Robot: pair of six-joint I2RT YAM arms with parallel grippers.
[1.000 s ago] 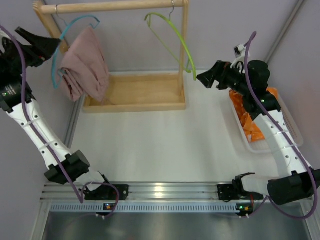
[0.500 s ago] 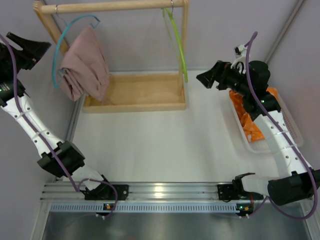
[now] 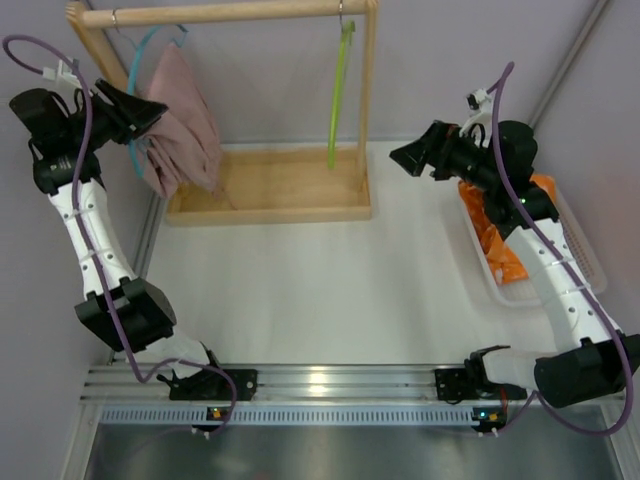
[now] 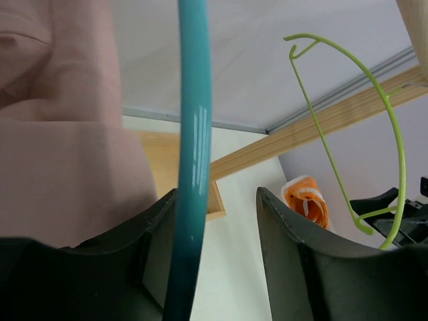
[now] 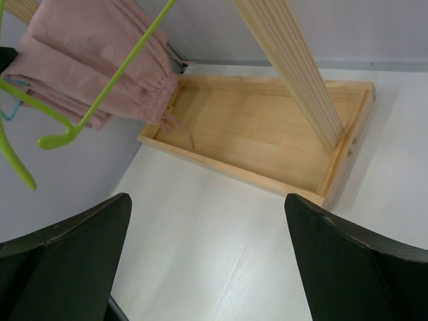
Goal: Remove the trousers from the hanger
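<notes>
The pink trousers (image 3: 185, 130) are draped over the blue hanger (image 4: 194, 134) on the wooden rack (image 3: 230, 12), at the far left corner of the table (image 3: 320, 290). They are judged to be soft, light and floppy, so they should bend and slide when pulled. The best place to grab is thought to be the thin hanger itself, not the thick bunched fold hanging below it.

The left gripper (image 3: 150, 110) is held right at the hanger. Its fingers are spread apart with the blue bar between them, and nothing is squeezed. The orange trousers (image 3: 495, 235) are lying in the white basket (image 3: 520, 295) at the right edge. The green hanger (image 3: 340, 100) is bare. The right gripper (image 3: 397, 155) is held near the basket, with its fingers wide and nothing in them.

Room is tight by the rack and the left edge. More room is seen over the middle of the table, so the cloth could be pulled toward the near edge.
</notes>
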